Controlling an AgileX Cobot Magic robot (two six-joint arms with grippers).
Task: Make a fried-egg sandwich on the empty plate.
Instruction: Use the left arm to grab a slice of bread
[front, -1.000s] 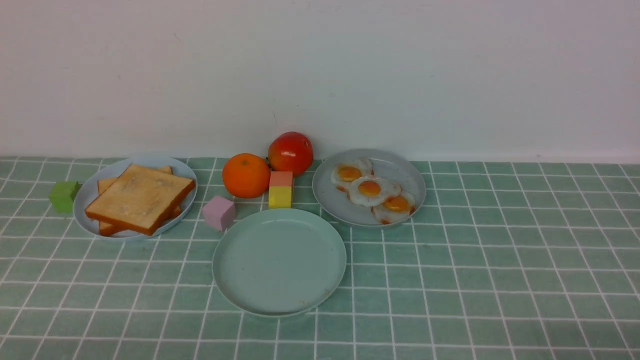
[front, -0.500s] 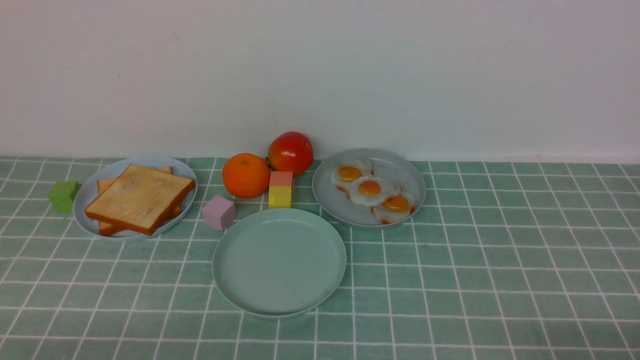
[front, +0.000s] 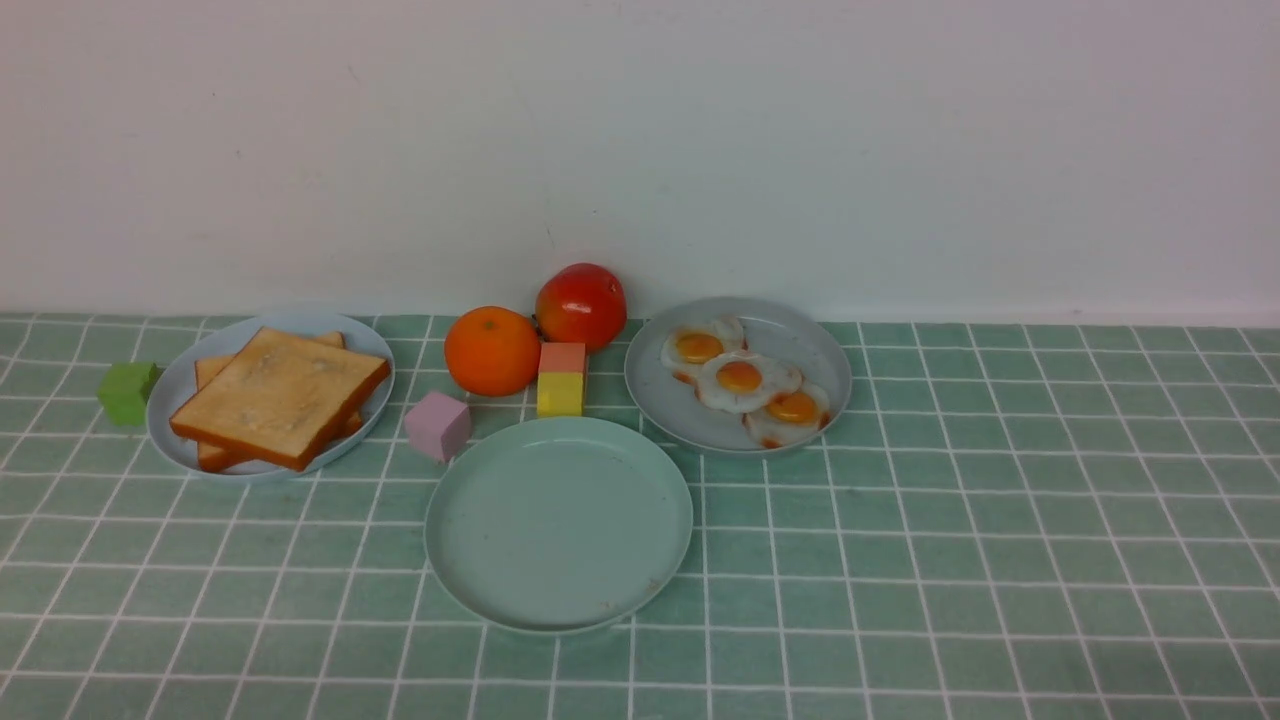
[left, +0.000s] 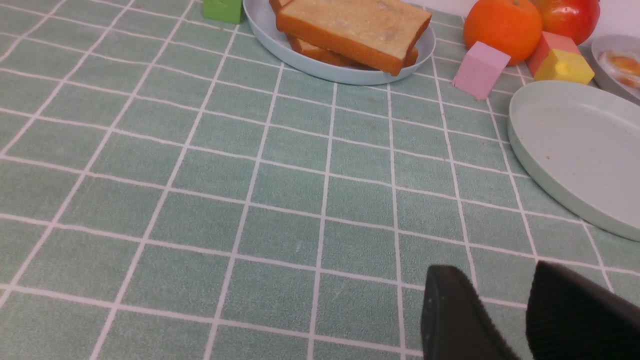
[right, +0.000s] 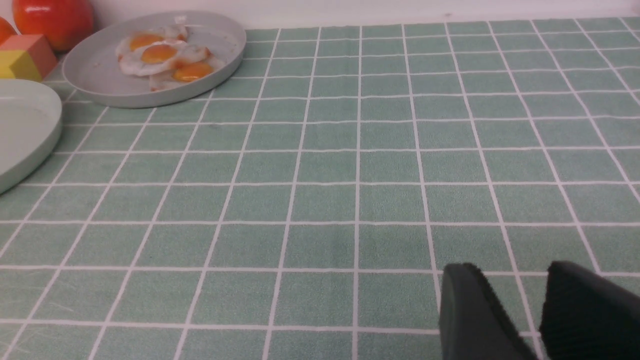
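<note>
The pale mint plate sits bare at the table's middle front, also in the left wrist view. The sandwich's two toast slices lie stacked on a light-blue plate at the left. The fried egg, the biggest of three, lies in the middle of a grey plate at the right. My left gripper hovers open over bare cloth, well short of the toast. Likewise my right gripper is open and holds nothing, far from the egg. Neither arm shows in the front view.
Behind the mint plate stand an orange, a red apple, a red-and-yellow block and a pink cube. A green cube sits left of the toast plate. A white wall bounds the back.
</note>
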